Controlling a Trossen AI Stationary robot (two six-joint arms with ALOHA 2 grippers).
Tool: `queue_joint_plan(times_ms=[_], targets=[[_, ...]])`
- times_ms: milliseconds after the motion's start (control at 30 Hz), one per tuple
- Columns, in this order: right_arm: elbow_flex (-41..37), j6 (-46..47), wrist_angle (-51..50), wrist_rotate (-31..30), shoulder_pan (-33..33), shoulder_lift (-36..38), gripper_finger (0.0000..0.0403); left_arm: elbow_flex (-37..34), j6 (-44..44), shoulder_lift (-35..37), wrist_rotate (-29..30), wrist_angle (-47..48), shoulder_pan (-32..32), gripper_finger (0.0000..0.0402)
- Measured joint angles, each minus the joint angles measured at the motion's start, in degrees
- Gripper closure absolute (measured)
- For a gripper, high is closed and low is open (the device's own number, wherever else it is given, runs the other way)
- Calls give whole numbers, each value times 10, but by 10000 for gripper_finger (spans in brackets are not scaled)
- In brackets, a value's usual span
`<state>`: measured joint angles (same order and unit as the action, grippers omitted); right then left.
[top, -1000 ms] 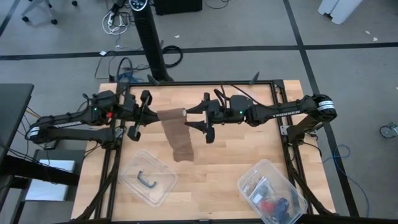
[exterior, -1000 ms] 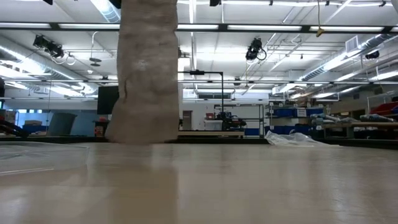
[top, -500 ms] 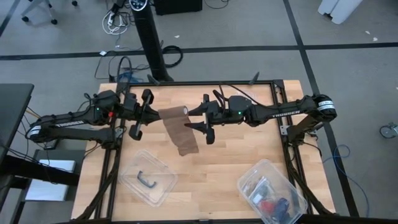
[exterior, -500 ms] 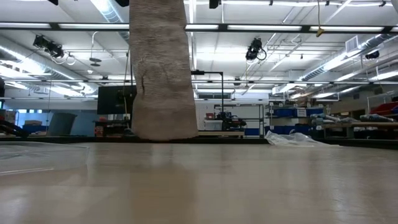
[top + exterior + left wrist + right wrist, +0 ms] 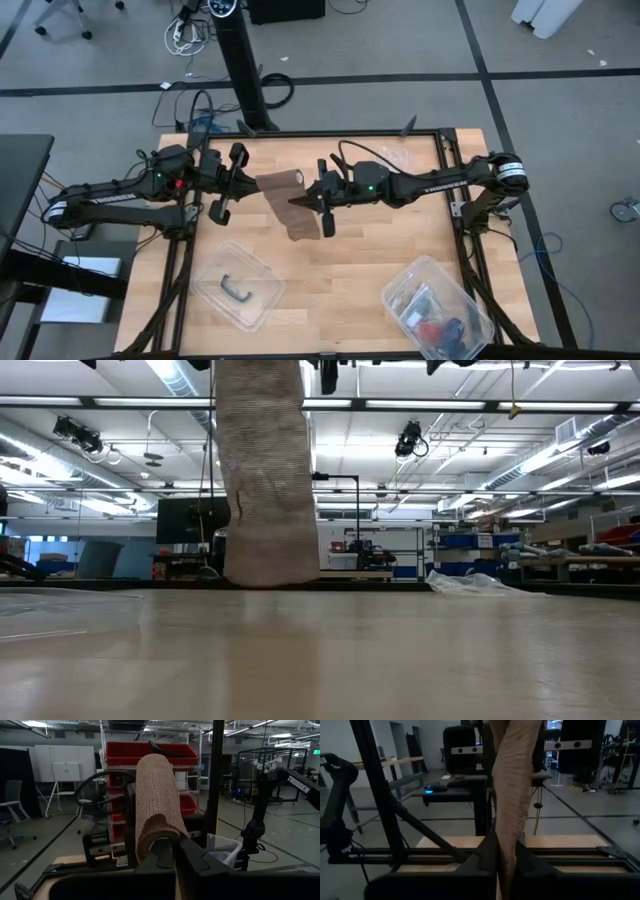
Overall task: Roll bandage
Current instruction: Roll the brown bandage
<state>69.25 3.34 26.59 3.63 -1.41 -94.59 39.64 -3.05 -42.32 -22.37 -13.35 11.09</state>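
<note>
**Desk:** What do you have over the tabletop [image 5: 370, 250]?

**Caption writer:** You have both arms raised over the wooden tabletop, meeting near the centre of the overhead frame. Your left pincer [image 5: 243, 180], left of centre, is clamped on the rolled end of the bandage [image 5: 287, 205], and its wrist camera shows the brown knit fabric [image 5: 156, 805] curling over the closed fingers [image 5: 162, 857]. Your right pincer [image 5: 300, 202], just right of it, is closed on the hanging strip, and in its wrist camera the fabric [image 5: 512, 790] runs down between the two dark fingers [image 5: 487, 852].

**Desk:** And where does the bandage sit?

**Caption writer:** It hangs between your two pincers, the short roll at the upper end by the left pincer and the loose tail dropping toward the lower centre of the overhead frame. From table height, the strip [image 5: 262, 470] fills the upper left of centre as a broad ribbed column, and its lower edge appears to reach the tabletop [image 5: 400, 650].

**Desk:** Anything else in the shot?

**Caption writer:** You have a clear tub with a black handle piece [image 5: 238, 288] at the lower left of the overhead frame, and a second clear tub of mixed items [image 5: 437, 312] at the lower right. Both stand well apart from the bandage.
</note>
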Motion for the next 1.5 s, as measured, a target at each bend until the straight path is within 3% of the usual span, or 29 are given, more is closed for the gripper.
queue_joint_plan(times_ms=[600,1067,1500], targets=[[0,-5,-100,-12,-12,8,402,0,-6,40,-8,3,0,401],[0,-4,-114,-10,-19,8,403,0,-30,104,-30,4,0,401],[1,-4,-112,-10,-36,9,403,73,11,108,-25,67,1,401]])
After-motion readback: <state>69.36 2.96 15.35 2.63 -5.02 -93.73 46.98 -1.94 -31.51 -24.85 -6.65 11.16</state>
